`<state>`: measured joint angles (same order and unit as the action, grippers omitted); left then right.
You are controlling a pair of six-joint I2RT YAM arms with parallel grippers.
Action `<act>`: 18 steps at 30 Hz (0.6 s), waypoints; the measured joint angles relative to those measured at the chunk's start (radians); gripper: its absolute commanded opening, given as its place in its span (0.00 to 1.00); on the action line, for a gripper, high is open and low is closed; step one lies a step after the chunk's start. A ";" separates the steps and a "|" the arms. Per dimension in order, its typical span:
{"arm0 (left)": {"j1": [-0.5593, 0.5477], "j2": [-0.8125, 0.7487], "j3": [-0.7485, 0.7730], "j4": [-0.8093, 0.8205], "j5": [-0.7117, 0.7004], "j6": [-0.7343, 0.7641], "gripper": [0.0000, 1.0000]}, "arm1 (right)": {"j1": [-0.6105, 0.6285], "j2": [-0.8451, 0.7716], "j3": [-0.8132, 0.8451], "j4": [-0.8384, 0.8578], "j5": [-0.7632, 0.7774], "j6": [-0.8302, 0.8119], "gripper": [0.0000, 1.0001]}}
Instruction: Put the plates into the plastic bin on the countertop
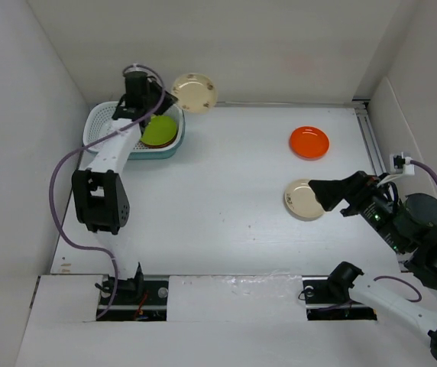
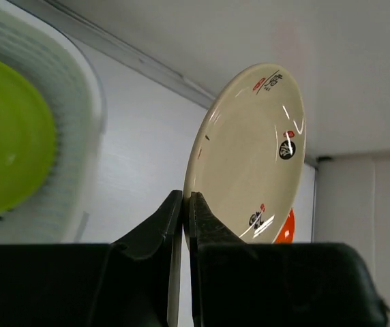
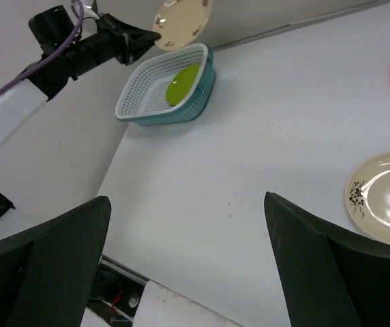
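My left gripper (image 1: 160,98) is shut on the rim of a beige plate (image 1: 195,92) with small dark marks, held in the air just right of the teal plastic bin (image 1: 104,118). The wrist view shows the plate (image 2: 249,157) on edge between my fingers (image 2: 196,218). A lime green plate (image 1: 160,131) lies in the bin, over an orange one. An orange plate (image 1: 309,142) and a second beige plate (image 1: 301,200) lie on the white countertop (image 1: 226,191). My right gripper (image 1: 319,191) is open and empty beside that beige plate (image 3: 384,197). The black plates are not in view.
White walls close in the countertop at the left, back and right. A metal rail (image 1: 371,141) runs along the right edge. A purple cable (image 1: 56,199) loops off the left arm.
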<state>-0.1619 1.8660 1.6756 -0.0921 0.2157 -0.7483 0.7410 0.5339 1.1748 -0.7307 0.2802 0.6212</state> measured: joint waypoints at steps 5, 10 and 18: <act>0.179 0.032 0.041 -0.069 -0.029 0.001 0.00 | 0.000 0.000 -0.003 0.008 -0.008 -0.005 1.00; 0.274 0.100 0.020 -0.121 -0.033 0.001 0.00 | 0.000 -0.009 -0.040 0.025 -0.012 -0.014 1.00; 0.319 0.170 -0.011 -0.149 -0.014 0.002 0.00 | 0.000 -0.009 -0.060 0.029 -0.035 -0.016 1.00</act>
<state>0.1570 2.0357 1.6650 -0.2409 0.2012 -0.7460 0.7410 0.5247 1.1152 -0.7017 0.2455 0.6056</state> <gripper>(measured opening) 0.021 0.999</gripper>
